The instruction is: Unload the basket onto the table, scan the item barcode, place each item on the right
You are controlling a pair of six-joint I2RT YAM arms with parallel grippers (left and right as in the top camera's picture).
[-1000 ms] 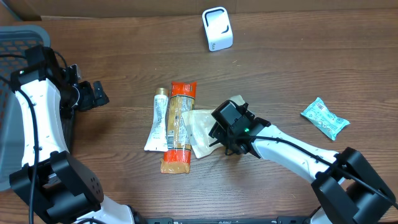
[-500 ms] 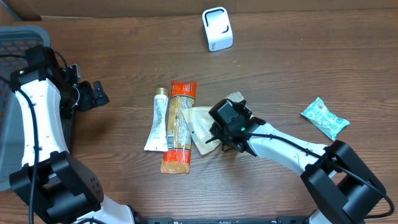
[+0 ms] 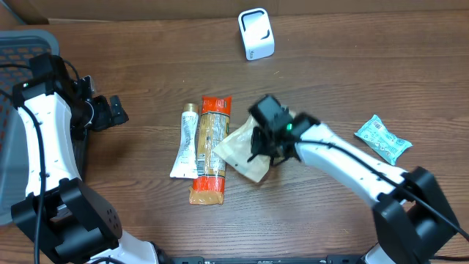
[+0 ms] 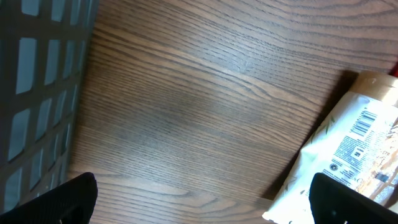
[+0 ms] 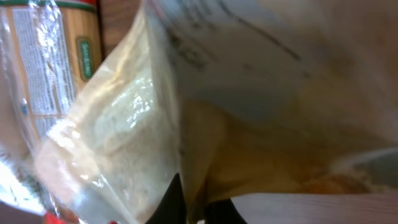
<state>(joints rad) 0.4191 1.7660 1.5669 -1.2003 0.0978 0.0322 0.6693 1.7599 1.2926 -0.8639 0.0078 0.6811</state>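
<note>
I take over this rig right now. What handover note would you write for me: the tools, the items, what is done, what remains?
Left tool: open, empty, beside the gray basket.
Right tool: shut on the beige pouch, mid-table.
The white scanner stands at the far edge, apart from the pouch.
A tube and an orange-topped packet lie side by side, left of the pouch; a teal packet lies at the right.
Done: pouch gripped.
Left: bring it to the scanner and show its barcode, which I cannot see here.
</note>
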